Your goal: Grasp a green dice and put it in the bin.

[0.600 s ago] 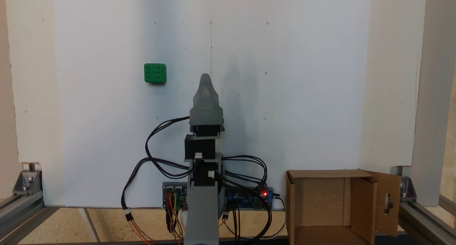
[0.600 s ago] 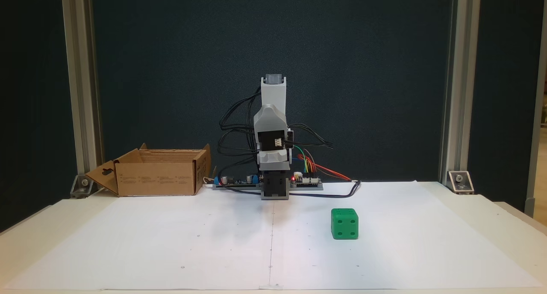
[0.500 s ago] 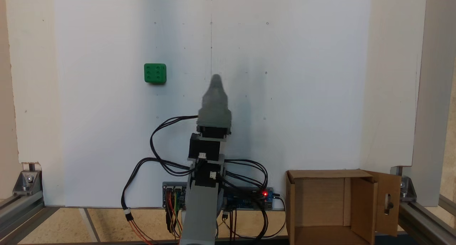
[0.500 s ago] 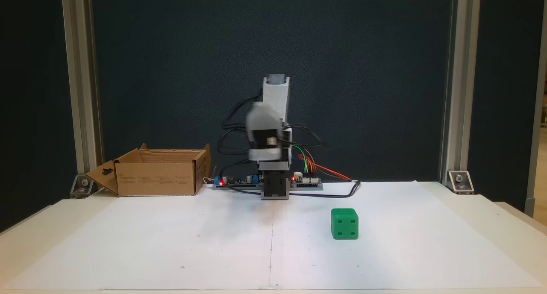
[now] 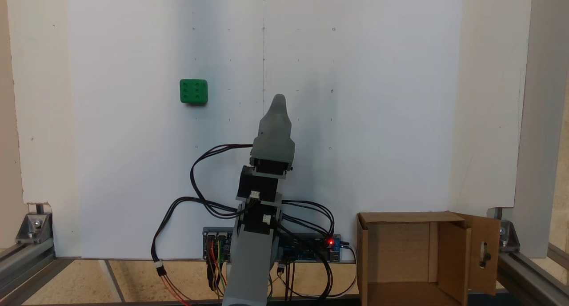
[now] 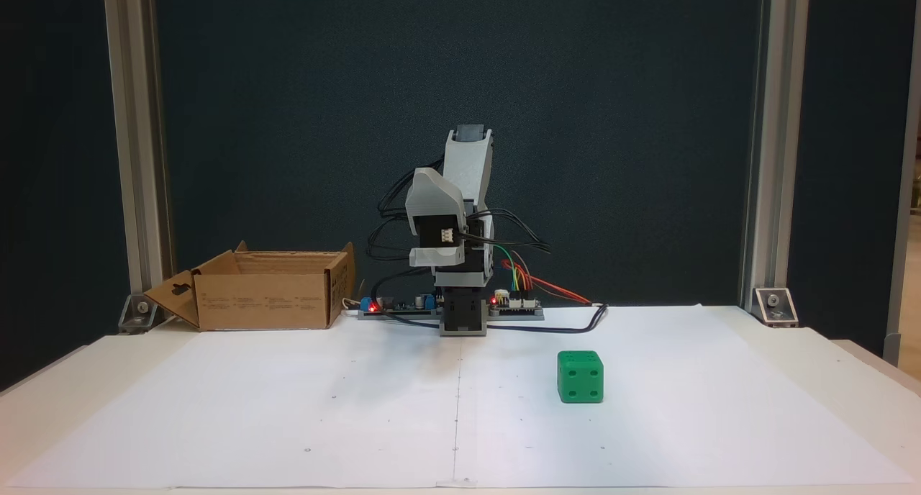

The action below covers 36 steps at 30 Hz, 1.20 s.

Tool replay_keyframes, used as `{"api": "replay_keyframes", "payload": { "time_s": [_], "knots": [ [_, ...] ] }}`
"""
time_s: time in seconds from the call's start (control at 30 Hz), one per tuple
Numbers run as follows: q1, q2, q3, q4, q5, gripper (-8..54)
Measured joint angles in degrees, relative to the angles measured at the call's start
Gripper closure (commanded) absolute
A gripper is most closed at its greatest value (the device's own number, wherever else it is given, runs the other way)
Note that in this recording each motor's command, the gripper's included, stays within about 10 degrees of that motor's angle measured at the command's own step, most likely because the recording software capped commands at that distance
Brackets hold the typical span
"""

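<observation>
Your gripper point(image 5: 279, 100) hangs in the air above the white paper point(image 5: 378, 119), and in the fixed view from behind the arm it shows as one grey pointed shell leaning a little to the right. Its jaws lie one behind the other there, so you cannot tell whether they are spread or pressed together. In the fixed view from the front, the gripper point(image 6: 433, 259) faces you as a grey hood with a black motor and a white plug, tilted to the left, and its tips are not clear. Nothing sits between the jaws as far as either view shows.

Behind it your arm point(image 5: 253, 252) folds back to its base, with black cables point(image 5: 195, 181) looping off to the left and circuit boards point(image 5: 311, 248) with a red light at the foot.

The dice point(image 5: 194, 91) rests on the paper well apart from the gripper, up and to the left in the view from behind; from the front the dice point(image 6: 580, 377) sits right of the arm, four pips facing the camera.

The bin point(image 5: 369, 261) stands open at the lower right of the view from behind, beside the base; from the front the bin point(image 6: 266, 301) is at the left, its slotted flap folded outward.
</observation>
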Motion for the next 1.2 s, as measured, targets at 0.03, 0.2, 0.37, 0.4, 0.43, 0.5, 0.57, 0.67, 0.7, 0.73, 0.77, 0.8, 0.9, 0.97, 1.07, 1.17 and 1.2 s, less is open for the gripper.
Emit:
{"api": "replay_keyframes", "payload": {
  "time_s": [0.03,0.2,0.37,0.4,0.43,0.5,0.57,0.67,0.7,0.73,0.77,0.8,0.9,0.97,1.07,1.17,1.2],
  "knots": [
    [0.00,0.00,0.00,0.00,0.00,2.2],
    [0.00,0.00,0.00,0.00,0.00,2.0],
    [0.00,0.00,0.00,-2.02,-0.97,0.4],
    [0.00,0.00,0.00,-2.02,-1.32,0.4],
    [0.00,0.00,0.00,-2.02,-1.58,0.4],
    [0.09,0.00,0.00,-2.02,-1.76,1.0],
    [0.00,0.00,0.00,-2.02,-1.93,1.7],
    [-0.35,0.00,0.00,-2.02,-2.02,2.3],
    [-0.35,0.00,0.00,-2.02,-1.93,2.4],
    [-0.35,0.00,0.00,-1.85,-2.02,2.3],
    [-0.35,0.00,0.00,-1.23,-2.02,2.3],
    [-0.35,0.00,-0.53,0.35,-2.02,2.1],
    [0.18,0.00,-3.87,10.11,-2.02,1.8],
    [0.44,0.00,-7.29,18.37,-2.02,1.3],
    [0.79,0.00,-16.61,30.23,-2.02,1.7],
    [0.88,0.00,-24.61,41.57,-2.02,1.7],
    [0.88,0.00,-27.42,45.53,-2.02,1.8]
  ]
}}
